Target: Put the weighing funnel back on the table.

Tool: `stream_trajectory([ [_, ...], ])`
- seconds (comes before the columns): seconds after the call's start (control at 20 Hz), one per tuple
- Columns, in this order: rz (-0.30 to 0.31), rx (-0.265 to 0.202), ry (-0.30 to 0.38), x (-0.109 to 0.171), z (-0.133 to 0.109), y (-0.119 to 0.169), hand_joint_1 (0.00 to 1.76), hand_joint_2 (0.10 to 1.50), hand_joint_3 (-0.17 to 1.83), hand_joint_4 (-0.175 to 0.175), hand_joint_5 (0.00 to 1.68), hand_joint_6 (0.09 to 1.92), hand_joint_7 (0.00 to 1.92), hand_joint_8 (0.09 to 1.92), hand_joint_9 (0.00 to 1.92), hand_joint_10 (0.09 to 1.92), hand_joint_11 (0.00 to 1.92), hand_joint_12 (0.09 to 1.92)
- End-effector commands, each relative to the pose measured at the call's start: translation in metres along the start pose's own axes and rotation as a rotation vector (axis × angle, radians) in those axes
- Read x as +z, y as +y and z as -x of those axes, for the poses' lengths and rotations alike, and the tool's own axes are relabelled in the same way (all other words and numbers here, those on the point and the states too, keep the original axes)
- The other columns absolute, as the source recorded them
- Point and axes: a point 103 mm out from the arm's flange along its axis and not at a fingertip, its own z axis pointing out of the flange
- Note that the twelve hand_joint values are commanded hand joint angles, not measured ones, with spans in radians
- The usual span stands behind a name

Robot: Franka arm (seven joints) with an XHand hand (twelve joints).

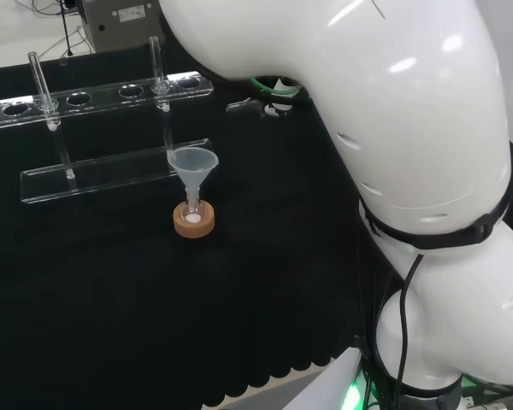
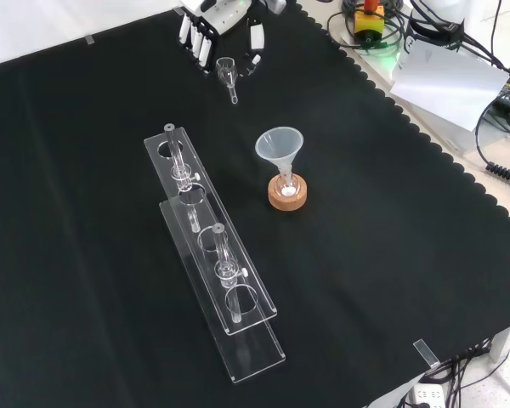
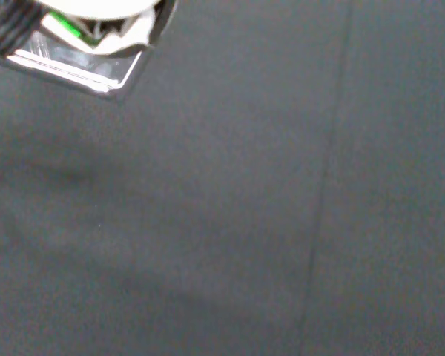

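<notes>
Altogether 1 weighing funnel and 1 funnel show.

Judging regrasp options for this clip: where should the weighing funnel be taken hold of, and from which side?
By its round cup, probably, from the front view's top: the weighing funnel has its cup toward the hand, flanked by fingers and thumb, while its thin stem points away.
</notes>
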Motion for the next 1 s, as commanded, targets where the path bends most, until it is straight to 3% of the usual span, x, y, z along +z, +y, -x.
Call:
stream_trajectory([
  [0.05, -0.004, -0.035, 0.055, 0.027, 0.0, 0.017, 1.11, 0.6, 0.85, 0.175, 1.18, 0.94, 0.96, 0.64, 1.19, 0.31, 0.81, 1.06],
  [0.65, -0.019, -0.036, 0.119, 0.062, 0.005, 0.041, 1.11, 0.6, 0.85, 0.175, 1.18, 0.94, 0.95, 0.64, 1.19, 0.3, 0.81, 1.06],
  [1.0, -0.046, -0.033, 0.074, 0.09, 0.001, 0.054, 1.11, 0.6, 0.85, 0.175, 1.17, 0.94, 0.95, 0.64, 1.19, 0.3, 0.81, 1.06],
])
